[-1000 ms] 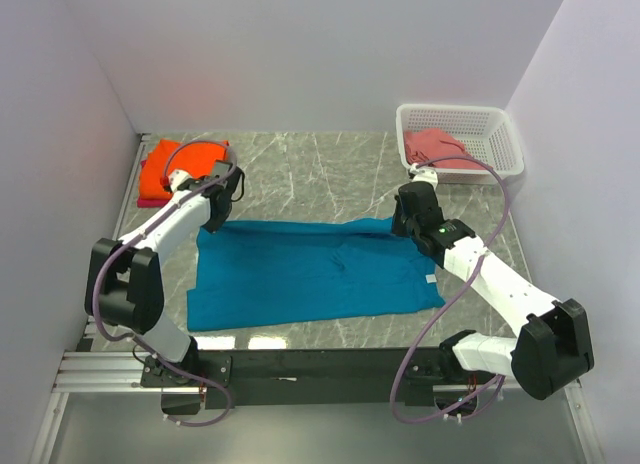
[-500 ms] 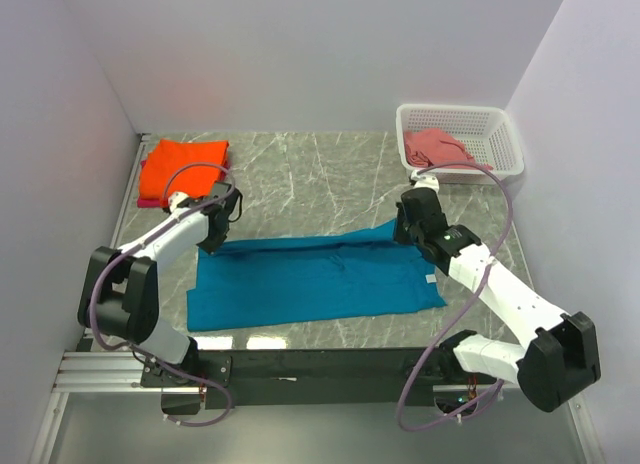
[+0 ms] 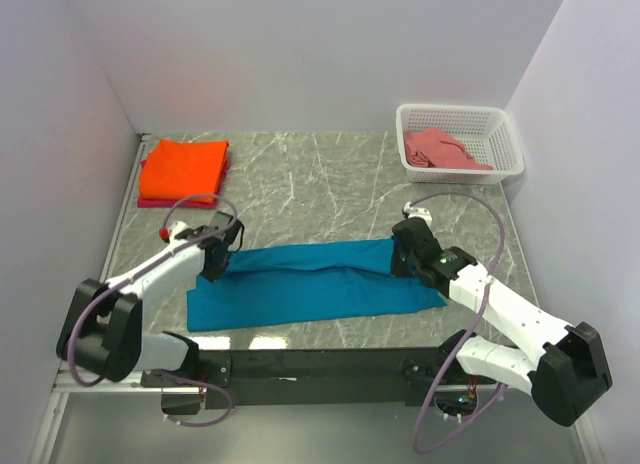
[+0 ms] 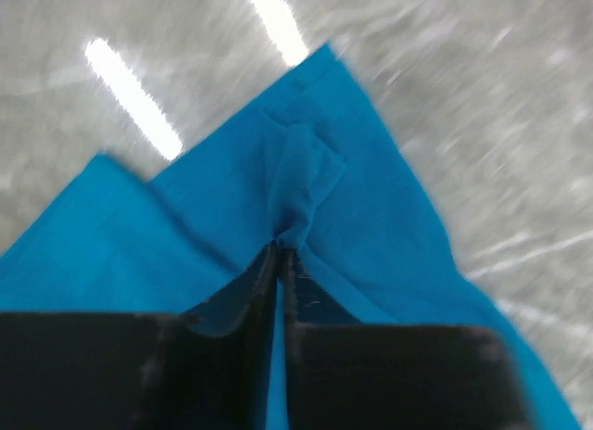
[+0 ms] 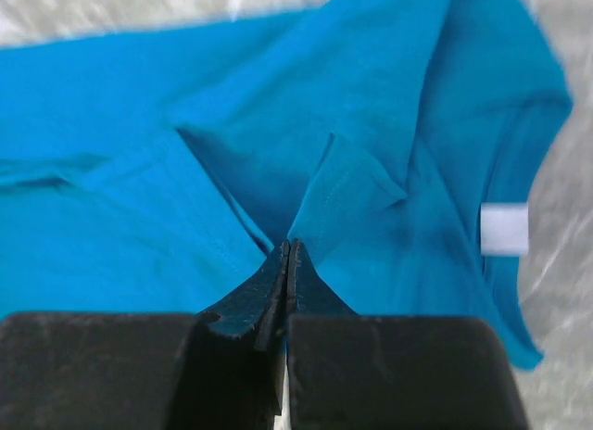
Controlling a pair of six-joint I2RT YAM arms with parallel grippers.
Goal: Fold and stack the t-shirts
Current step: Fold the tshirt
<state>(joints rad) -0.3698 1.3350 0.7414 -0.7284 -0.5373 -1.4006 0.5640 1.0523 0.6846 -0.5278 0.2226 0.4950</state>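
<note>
The teal-blue t-shirt lies across the near half of the table, its far edge folded toward me. My left gripper is shut on the shirt's far-left edge; in the left wrist view the cloth bunches at the fingertips. My right gripper is shut on the far-right edge; the right wrist view shows the pinched fold and a white label. The folded orange t-shirt lies on a magenta one at the far left. The salmon-pink t-shirt is in the basket.
The white lattice basket stands at the far right corner. The marble tabletop is bounded by walls at left, back and right. The black rail with the arm bases runs along the near edge.
Both grippers have pulled the shirt's far edge toward the near side, folding it over. The shirt now shows as a narrower band. The left arm no longer covers the orange shirt.
</note>
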